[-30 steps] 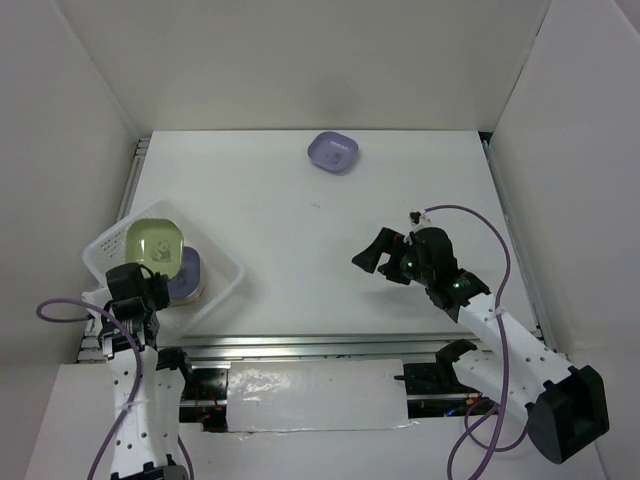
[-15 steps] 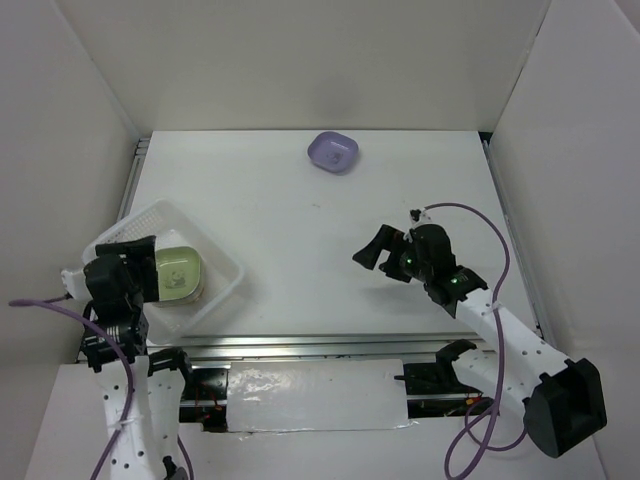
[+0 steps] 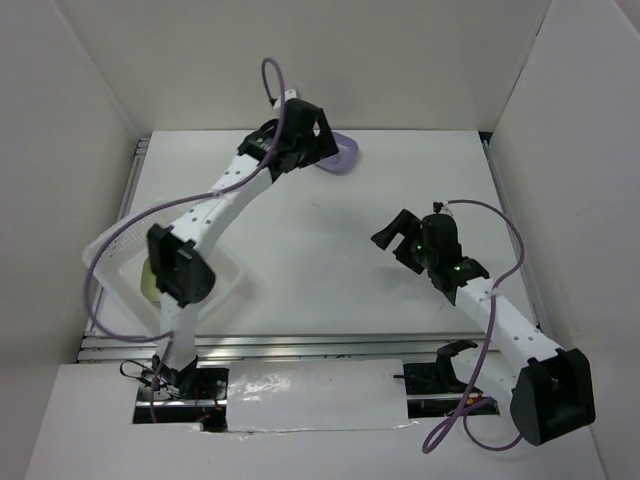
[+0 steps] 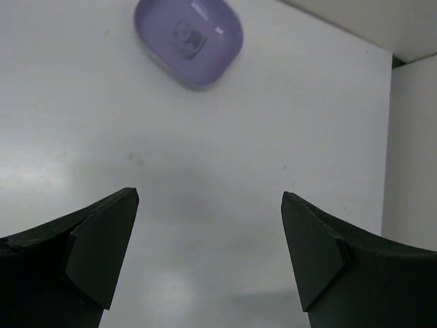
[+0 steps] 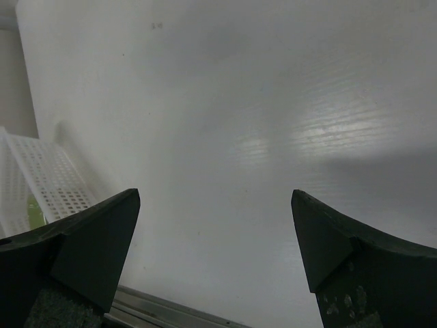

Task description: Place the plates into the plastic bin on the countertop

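Purple was the colour of the one plate left out on the desk, at its far edge. Seen from above, the left arm's fingers had swung there from the plastic bin at the near left, where a second before they had been clenched low over the stack. They had let go half a second back, and now stood spread wide and empty, half covering the plate's near-left side. In the bin only a sliver of pale green plate showed past the arm's elbow; the rest was hidden. The right arm's fingers had barely moved: spread, empty, hovering over bare desk right of centre.

From the left wrist, the two dark fingers framed open desk. The purple plate sat beyond them, upright, just left of the middle of the gap, its dark centre print plain. Nothing lay between the fingers, and they were not yet touching the plate.

From the right wrist, the fingers also stood apart with only white desk between them. The bin's perforated wall showed at the left edge, with a trace of green inside.

So the last drop into the bin looked finished, and the purple plate seemed to be the only one still to collect. The left arm would need to come down and close on its rim.
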`<state>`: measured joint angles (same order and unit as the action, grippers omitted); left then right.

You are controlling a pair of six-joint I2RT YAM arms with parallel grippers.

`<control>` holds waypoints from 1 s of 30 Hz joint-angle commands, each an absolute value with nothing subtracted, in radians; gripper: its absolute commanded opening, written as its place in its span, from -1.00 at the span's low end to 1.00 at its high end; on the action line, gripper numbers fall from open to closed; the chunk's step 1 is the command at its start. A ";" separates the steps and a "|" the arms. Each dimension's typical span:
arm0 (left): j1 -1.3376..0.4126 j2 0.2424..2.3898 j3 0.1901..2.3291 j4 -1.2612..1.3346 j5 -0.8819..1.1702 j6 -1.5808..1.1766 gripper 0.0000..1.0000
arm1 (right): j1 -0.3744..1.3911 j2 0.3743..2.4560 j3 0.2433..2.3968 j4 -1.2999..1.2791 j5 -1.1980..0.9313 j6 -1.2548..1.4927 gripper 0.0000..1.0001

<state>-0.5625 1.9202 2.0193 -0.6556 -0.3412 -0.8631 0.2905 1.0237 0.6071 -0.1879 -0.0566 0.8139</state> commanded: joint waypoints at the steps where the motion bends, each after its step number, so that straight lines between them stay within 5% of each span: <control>1: -0.485 2.181 2.364 -0.830 -0.358 -0.837 0.99 | 0.264 0.945 0.577 -0.189 -0.040 0.815 1.00; 3: -0.441 2.288 2.395 -0.716 -0.258 -0.892 0.99 | 0.244 0.904 0.571 -0.201 -0.063 0.802 1.00; 9: -0.380 2.240 1.907 0.022 -0.081 -1.066 0.99 | 0.207 0.839 0.591 -0.275 -0.100 0.729 1.00; 15: -0.377 2.483 2.166 0.003 -0.061 -1.110 0.99 | 0.184 0.815 0.607 -0.319 -0.175 0.670 1.00; 25: -0.377 2.671 2.289 -0.086 -0.110 -1.201 0.92 | 0.178 0.759 0.614 -0.354 -0.219 0.643 1.00; 30: -0.383 2.707 2.267 -0.107 -0.141 -1.245 0.34 | 0.152 0.719 0.614 -0.373 -0.236 0.627 1.00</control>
